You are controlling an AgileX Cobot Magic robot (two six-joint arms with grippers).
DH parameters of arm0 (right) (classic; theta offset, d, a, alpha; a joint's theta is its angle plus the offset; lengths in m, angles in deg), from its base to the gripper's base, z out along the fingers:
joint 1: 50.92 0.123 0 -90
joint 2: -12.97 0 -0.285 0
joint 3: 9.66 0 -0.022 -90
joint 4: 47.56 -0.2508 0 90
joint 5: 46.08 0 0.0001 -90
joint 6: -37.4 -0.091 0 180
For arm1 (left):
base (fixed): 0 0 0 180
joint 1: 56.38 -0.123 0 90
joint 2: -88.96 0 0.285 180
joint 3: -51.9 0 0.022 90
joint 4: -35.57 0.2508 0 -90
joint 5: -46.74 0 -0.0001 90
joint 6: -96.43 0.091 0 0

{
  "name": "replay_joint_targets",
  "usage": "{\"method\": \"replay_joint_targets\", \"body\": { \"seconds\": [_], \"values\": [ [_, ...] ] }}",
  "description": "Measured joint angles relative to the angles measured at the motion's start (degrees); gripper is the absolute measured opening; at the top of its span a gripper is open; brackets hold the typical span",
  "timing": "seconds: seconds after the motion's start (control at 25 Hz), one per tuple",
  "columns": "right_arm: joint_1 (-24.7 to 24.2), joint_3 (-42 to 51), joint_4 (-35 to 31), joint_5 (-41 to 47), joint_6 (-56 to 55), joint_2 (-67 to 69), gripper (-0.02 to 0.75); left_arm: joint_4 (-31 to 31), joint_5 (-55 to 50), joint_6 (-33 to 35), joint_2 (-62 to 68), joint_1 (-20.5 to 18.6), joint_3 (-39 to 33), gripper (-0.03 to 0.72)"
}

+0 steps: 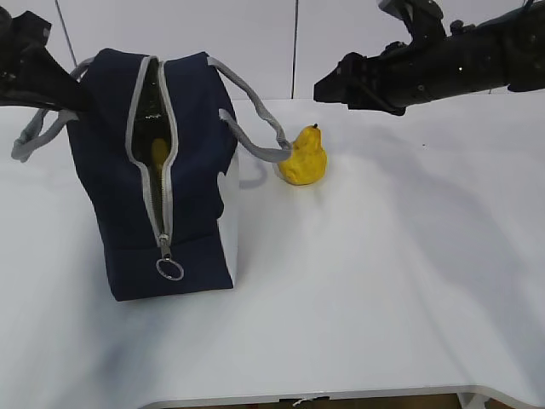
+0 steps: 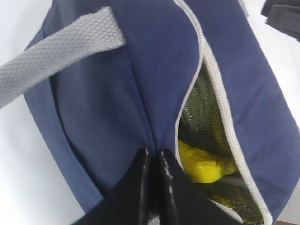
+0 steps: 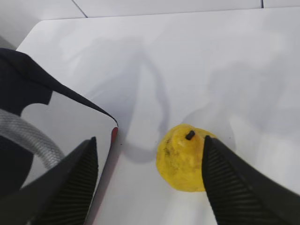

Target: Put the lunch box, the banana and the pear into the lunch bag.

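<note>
Banana bagged, pear left outside — lunch box not visible.

The banana [image 2: 204, 166] lay inside the unzipped lunch bag [image 1: 192, 170]; the pear [image 1: 304, 156] sat on the desk [image 1: 383, 281] just right of it. The right gripper [image 3: 150, 176] hung above the pear, jaws apart; the left gripper [image 2: 153, 161] was pinched together on the bag's fabric.

A plain white table [image 1: 383, 298] fills the scene, its smooth top marked only by soft grey shadows. Behind it stands a pale wall [image 1: 255, 43] of flat panels, split by a thin dark vertical seam [image 1: 295, 47]. At the near edge of the table, a small bit of white cord [image 1: 300, 401] hangs down.
</note>
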Motion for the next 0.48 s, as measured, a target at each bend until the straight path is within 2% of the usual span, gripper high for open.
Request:
{"method": "replay_joint_targets", "body": {
  "seconds": [0.48],
  "values": [
    [1.21, -2.40, 0.00, 4.65, 0.34, 5.95, 0.560, 0.00, 0.00, 0.08, 0.00, 0.00, 0.00, -0.014]
  ]
}}
